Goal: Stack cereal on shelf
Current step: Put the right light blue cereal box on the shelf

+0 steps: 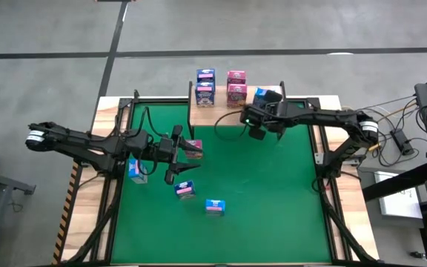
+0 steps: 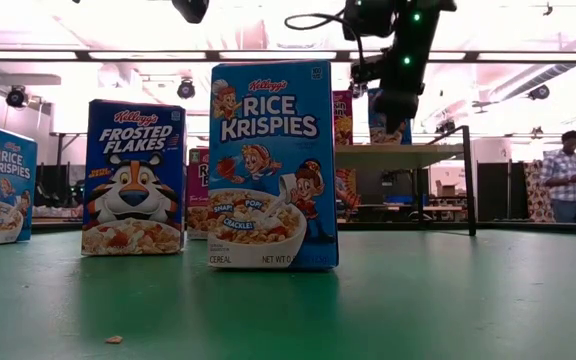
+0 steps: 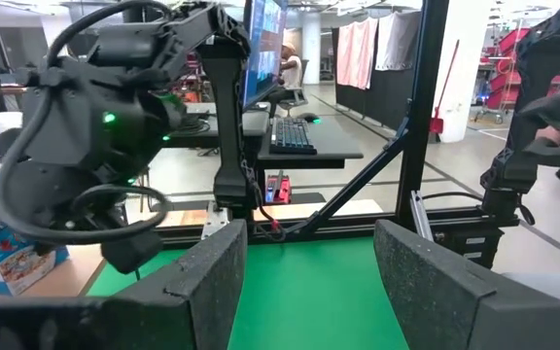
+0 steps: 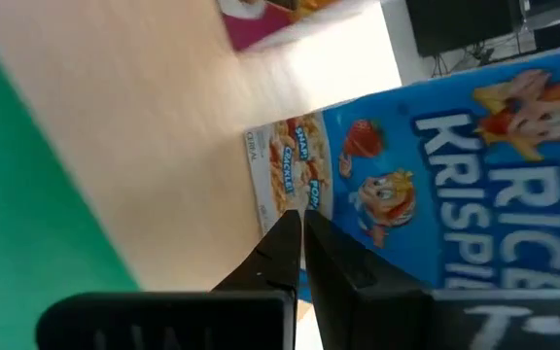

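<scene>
A light blue Rice Krispies box point(image 2: 272, 165) stands upright closest to the low camera on the green table point(image 2: 448, 300), with a dark blue Frosted Flakes box point(image 2: 134, 177) upright beside it and another light blue box point(image 2: 0, 185) at the picture's edge. A pink box point(image 2: 198, 192) shows between and behind the two front ones.

The right gripper point(image 4: 297, 233) has its two fingers pressed together, with nothing between them. Just beyond the fingertips a light blue Rice Krispies box on the shelf point(image 4: 436, 146) lies across the view, resting on the pale wood of the shelf point(image 4: 144, 126); whether the tips touch the box cannot be told. From above, this gripper point(image 1: 264, 111) sits over the shelf's near edge, next to that light blue box point(image 1: 261, 95). Farther along the shelf point(image 1: 219, 113) from the fingers stand a dark blue pair point(image 1: 205, 87) and a pink pair point(image 1: 236, 87), side by side in two stacks.

The left gripper point(image 3: 309, 282) holds its fingers spread apart, with bare green table seen between them. From above, it point(image 1: 180, 152) hovers over the table's left half, with a pink box near its fingertips point(image 1: 193, 148). Three more boxes lie around it on the green: a light blue one point(image 1: 136, 170) back beside the wrist, a dark one point(image 1: 185, 190) just off the fingers, and a light blue one point(image 1: 214, 207) further out.
</scene>
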Action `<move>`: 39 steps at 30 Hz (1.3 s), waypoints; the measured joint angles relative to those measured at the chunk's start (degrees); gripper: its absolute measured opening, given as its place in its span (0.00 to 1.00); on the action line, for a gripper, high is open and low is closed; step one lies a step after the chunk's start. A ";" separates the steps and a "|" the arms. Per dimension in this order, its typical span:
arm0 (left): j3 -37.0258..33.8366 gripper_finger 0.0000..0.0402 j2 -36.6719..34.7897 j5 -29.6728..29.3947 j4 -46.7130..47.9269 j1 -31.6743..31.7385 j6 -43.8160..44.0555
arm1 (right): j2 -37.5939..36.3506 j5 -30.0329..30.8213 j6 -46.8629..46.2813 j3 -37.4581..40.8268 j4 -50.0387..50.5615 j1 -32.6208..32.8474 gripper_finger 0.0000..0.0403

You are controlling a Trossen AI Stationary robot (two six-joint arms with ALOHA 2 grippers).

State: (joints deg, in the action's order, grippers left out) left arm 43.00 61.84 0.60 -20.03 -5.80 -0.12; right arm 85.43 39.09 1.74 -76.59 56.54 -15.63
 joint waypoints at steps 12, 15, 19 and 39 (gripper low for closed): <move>0.00 0.52 0.00 0.00 0.02 -0.02 0.00 | -0.07 0.02 5.30 1.35 -3.32 -2.56 0.02; 0.00 0.52 0.00 0.00 0.04 -0.02 0.00 | -0.47 -0.02 4.41 1.39 -3.23 -2.40 0.02; 0.00 0.52 0.00 0.00 0.09 -0.02 0.00 | -0.79 -0.02 3.77 1.39 -3.00 -2.39 0.02; 0.00 0.52 0.00 0.00 0.13 -0.02 0.00 | -0.87 -0.48 8.07 1.59 -8.17 -6.97 0.02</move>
State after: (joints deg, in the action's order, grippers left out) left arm 43.00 61.84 0.60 -19.90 -5.82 -0.12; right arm 84.55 38.61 9.80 -75.00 48.37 -22.60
